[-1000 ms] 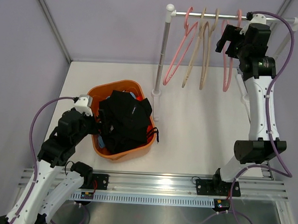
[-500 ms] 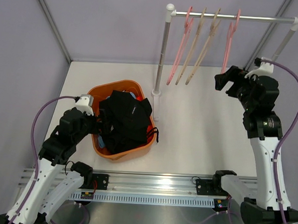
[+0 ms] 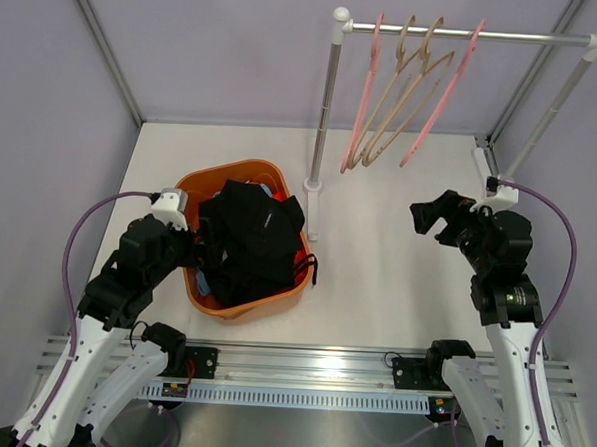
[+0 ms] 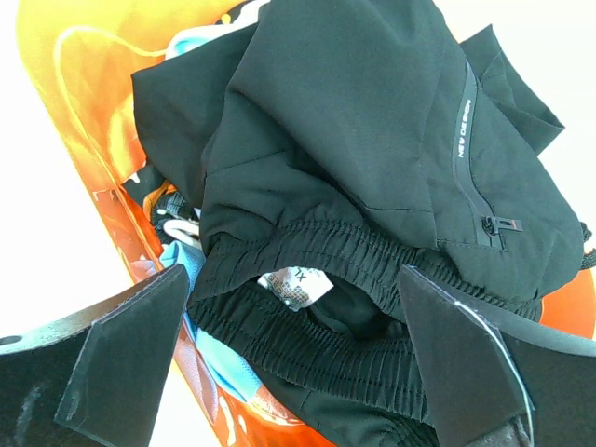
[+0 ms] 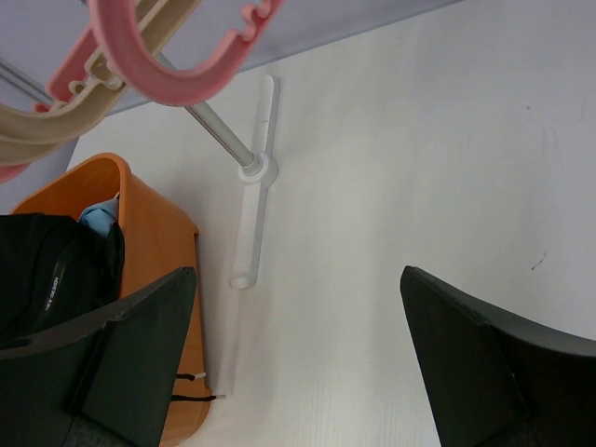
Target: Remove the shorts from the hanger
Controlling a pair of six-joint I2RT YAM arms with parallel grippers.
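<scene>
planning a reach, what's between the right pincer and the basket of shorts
The rack's post and its white foot stand between the right pincer and the basket holding the shorts; the rest is bare table. The top view shows it.

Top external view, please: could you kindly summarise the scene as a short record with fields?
rail: holds four hangers, two pink and two beige, all bare
basket: orange, on the table, left of the rail
basket contents: black shorts on top, light blue shorts showing beneath
left gripper: open, over the black shorts, holding nothing
right gripper: open, empty, above the table
task state: no shorts on any hanger
</scene>
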